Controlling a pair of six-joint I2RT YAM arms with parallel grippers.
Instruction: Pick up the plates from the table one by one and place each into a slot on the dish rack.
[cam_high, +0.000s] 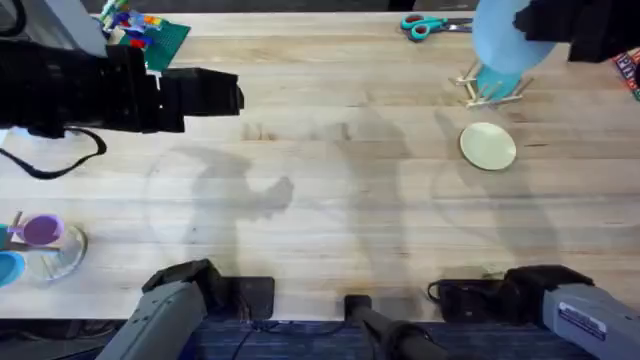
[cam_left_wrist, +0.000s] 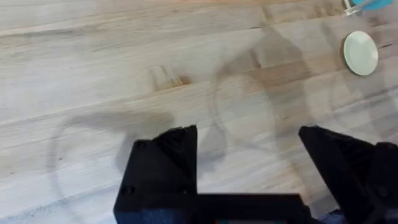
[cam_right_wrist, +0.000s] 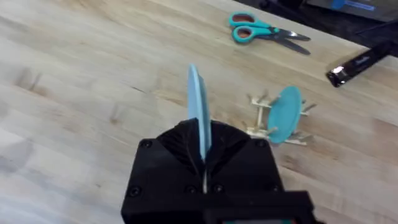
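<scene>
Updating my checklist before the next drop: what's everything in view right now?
light blue plate: one, edge-on in the right gripper
cream plate: one, pale yellow, flat on the table beside the rack
teal plate: one, darker, standing in the dish rack
dish rack: one, light wood, far right
scissors: one pair, teal handles, far edge
green baseplate: one, coloured bricks on it, far left
clear bowl: one, purple item beside it, near left
table: one, light wood
left gripper: black, open
right gripper: black, shut on the light blue plate
</scene>
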